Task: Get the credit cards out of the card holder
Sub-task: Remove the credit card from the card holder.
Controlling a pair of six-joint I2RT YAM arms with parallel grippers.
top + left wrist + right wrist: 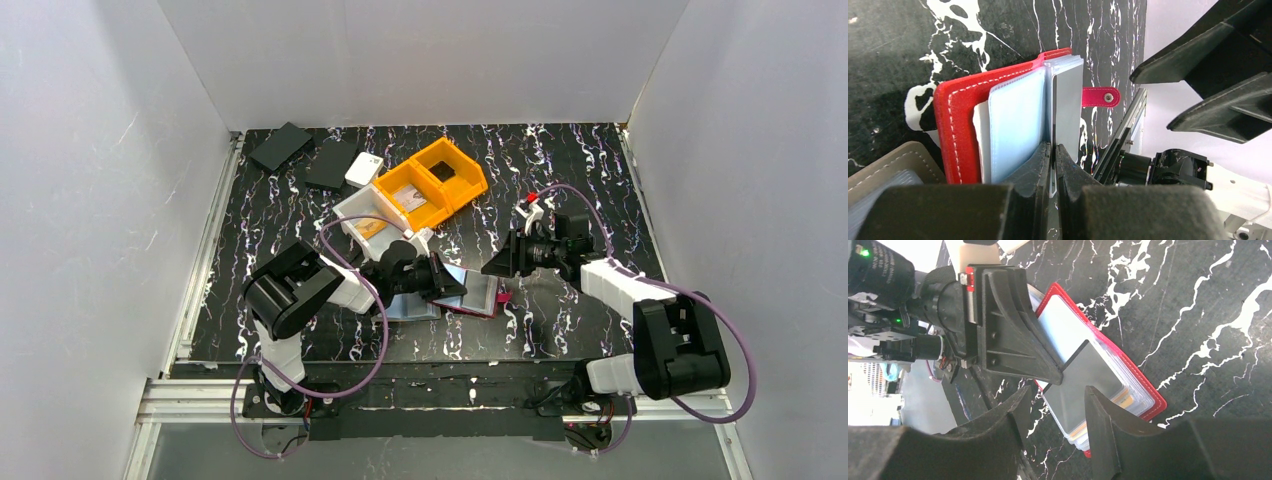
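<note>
The red card holder lies open on the table, its clear sleeves fanned out. My left gripper is shut on one upright sleeve holding a grey card, pinching its near edge between the fingertips. A pink snap tab sticks out behind the sleeve. My right gripper is open just above the holder, its jaws either side of the grey sleeve's free corner without touching it. Orange credit cards' edges show inside the lower sleeves.
A second, brownish card holder lies next to the red one. Two orange bins and a white bin stand behind the left gripper. Two black flat items and a small white box lie at the far left.
</note>
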